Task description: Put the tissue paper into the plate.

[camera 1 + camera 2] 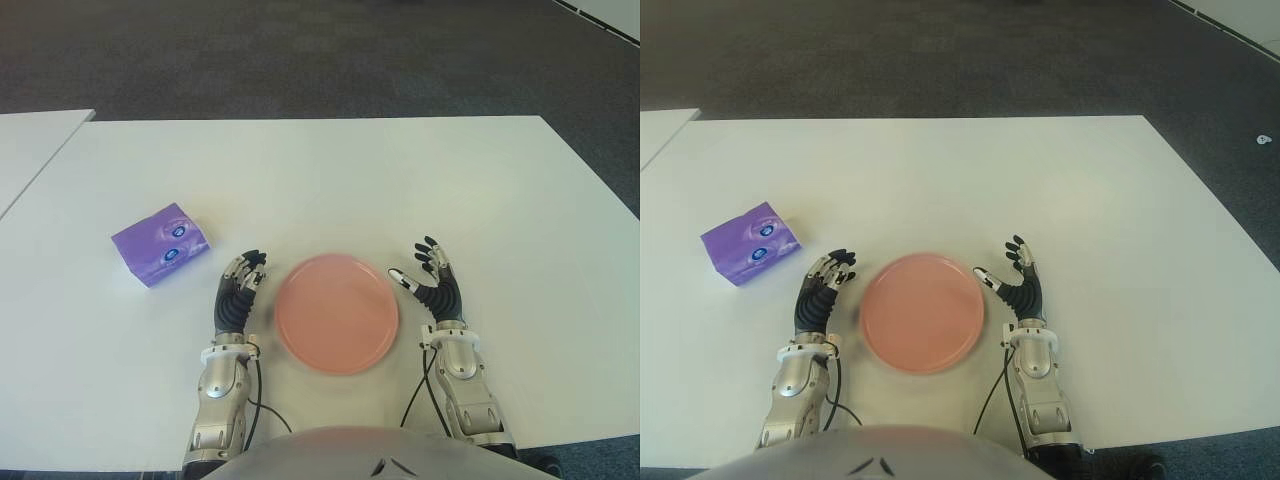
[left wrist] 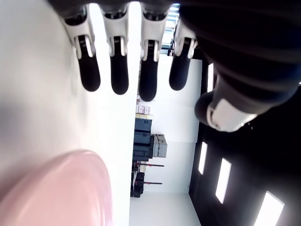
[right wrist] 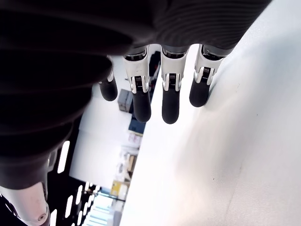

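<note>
While the purple tissue paper pack (image 1: pixel 160 244) lies on the white table (image 1: pixel 330 170), it sits well apart from the pink plate (image 1: pixel 337 312), off to the robot's left and a little farther from the body. Nothing touches the pack; two round blue marks show on its upper face, and it is turned at an angle to the table edge.

Nearer the robot, the plate lies flat, and nothing is on it. It sits between the two hands. Just left of the plate, the left hand (image 1: pixel 238 290) shows over the table, between plate and pack but much closer to the plate. Its fingers (image 2: pixel 118 75) are stretched out side by side and hold nothing; in its own wrist view the thumb stands apart from them, and the pink rim of the plate shows close by. Just right of the plate is the right hand (image 1: pixel 436 283), with its palm turned toward the plate. Its fingers (image 3: pixel 170 101) are also extended and loose, gripping nothing, and the thumb points toward the plate's rim.

Beyond the far edge of the table lies dark carpet (image 1: pixel 300 55). A second white surface (image 1: pixel 30 140) shows at the far left.
</note>
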